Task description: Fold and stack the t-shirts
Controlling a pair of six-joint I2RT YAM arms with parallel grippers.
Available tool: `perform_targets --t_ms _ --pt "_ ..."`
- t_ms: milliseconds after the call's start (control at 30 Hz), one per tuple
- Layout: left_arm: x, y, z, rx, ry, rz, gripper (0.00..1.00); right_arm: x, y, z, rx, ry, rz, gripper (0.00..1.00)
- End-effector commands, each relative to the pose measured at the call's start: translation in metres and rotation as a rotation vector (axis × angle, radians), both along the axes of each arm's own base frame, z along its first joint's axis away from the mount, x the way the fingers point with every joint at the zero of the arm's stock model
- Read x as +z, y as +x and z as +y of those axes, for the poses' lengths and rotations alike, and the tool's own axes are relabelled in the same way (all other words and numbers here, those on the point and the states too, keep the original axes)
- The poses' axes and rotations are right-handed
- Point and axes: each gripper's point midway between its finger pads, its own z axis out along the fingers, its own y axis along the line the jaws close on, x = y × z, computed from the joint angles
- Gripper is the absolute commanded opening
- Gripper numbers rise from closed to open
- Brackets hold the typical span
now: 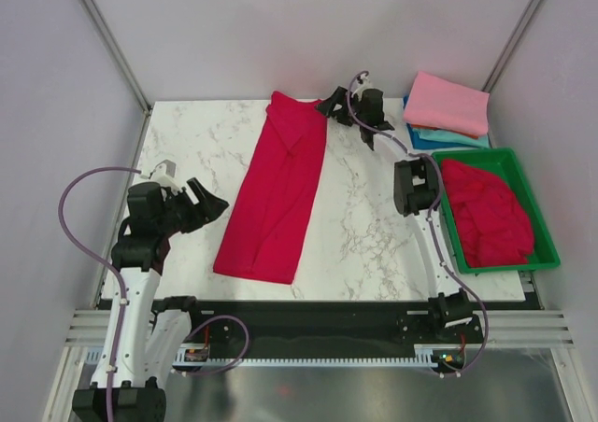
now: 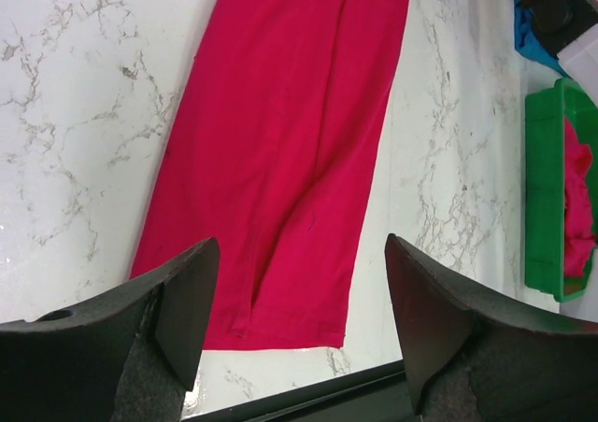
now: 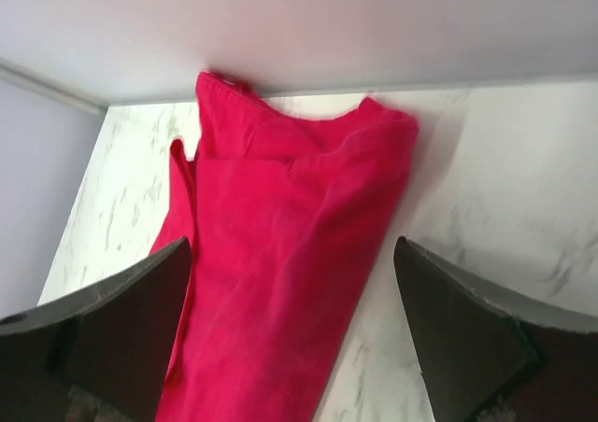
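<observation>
A crimson-red t-shirt [image 1: 276, 190] lies on the marble table [image 1: 364, 226], folded lengthwise into a long strip from far edge to near edge. It also shows in the left wrist view [image 2: 290, 142] and the right wrist view [image 3: 280, 282]. My left gripper [image 1: 210, 207] is open and empty, left of the strip's near end. My right gripper [image 1: 329, 106] is open and empty, at the strip's far right corner. A folded pink t-shirt [image 1: 448, 105] tops teal and blue ones [image 1: 448, 138] at the far right. Crumpled red t-shirts [image 1: 486, 212] lie in the green tray.
The green plastic tray [image 1: 540, 218] stands at the table's right edge, also in the left wrist view [image 2: 544, 198]. Grey walls close in the table at the back and sides. A black rail [image 1: 308, 315] runs along the near edge.
</observation>
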Motion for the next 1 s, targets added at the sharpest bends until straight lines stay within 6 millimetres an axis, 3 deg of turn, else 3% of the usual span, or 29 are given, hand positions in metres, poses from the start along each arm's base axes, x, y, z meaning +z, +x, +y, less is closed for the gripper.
perform_targets --t_ms 0,67,100,133,167,200,267,300,333,400,433,467,500,567,633,767,967 --pt "0.003 0.006 0.007 0.014 0.047 -0.04 0.79 0.03 -0.051 0.043 0.114 -0.04 0.024 0.98" --pt "0.001 0.007 0.009 0.03 0.049 -0.031 0.79 0.04 -0.067 0.025 0.033 -0.088 0.061 0.98" --pt "-0.001 0.008 0.011 0.045 0.054 -0.022 0.78 0.043 -0.097 0.012 0.004 -0.096 0.129 0.98" --pt "-0.002 0.009 0.012 0.049 0.055 -0.016 0.78 0.042 -0.115 0.007 -0.016 -0.086 0.18 0.98" --pt "-0.002 0.009 0.012 0.045 0.057 -0.013 0.77 0.033 -0.154 -0.002 -0.039 -0.059 0.285 0.98" --pt "-0.001 0.009 0.012 0.043 0.059 -0.015 0.77 0.029 -0.176 -0.002 -0.035 -0.048 0.329 0.98" --pt "0.001 0.008 0.011 0.035 0.061 -0.028 0.77 0.016 -0.228 0.012 -0.013 -0.081 0.395 0.96" --pt "0.002 0.008 0.01 0.029 0.063 -0.032 0.77 0.005 -0.269 0.009 -0.009 -0.117 0.457 0.96" --pt "0.004 0.007 0.01 0.029 0.061 -0.041 0.77 -0.001 -0.304 0.032 0.042 -0.153 0.474 0.97" --pt "0.006 0.006 0.009 0.026 0.058 -0.05 0.77 -0.018 -0.358 0.037 0.066 -0.205 0.529 0.97" --pt "0.009 0.005 0.009 0.027 0.057 -0.062 0.77 -0.024 -0.388 0.054 0.103 -0.204 0.567 0.97" --pt "0.011 0.004 0.009 0.026 0.059 -0.07 0.77 -0.041 -0.416 0.047 0.104 -0.223 0.619 0.96" --pt "0.011 0.003 0.009 0.026 0.057 -0.074 0.77 -0.044 -0.436 0.059 0.136 -0.216 0.619 0.95" --pt "0.016 0.002 0.008 0.024 0.057 -0.094 0.77 -0.06 -0.466 0.057 0.124 -0.204 0.682 0.92" --pt "0.017 0.001 0.008 0.02 0.057 -0.099 0.77 -0.061 -0.485 0.072 0.16 -0.195 0.679 0.88" --pt "0.018 0.001 0.007 0.016 0.056 -0.108 0.77 -0.063 -0.507 0.091 0.189 -0.26 0.683 0.82" --pt "0.02 0.0 0.007 0.02 0.058 -0.117 0.77 -0.069 -0.555 0.077 0.183 -0.375 0.7 0.76"
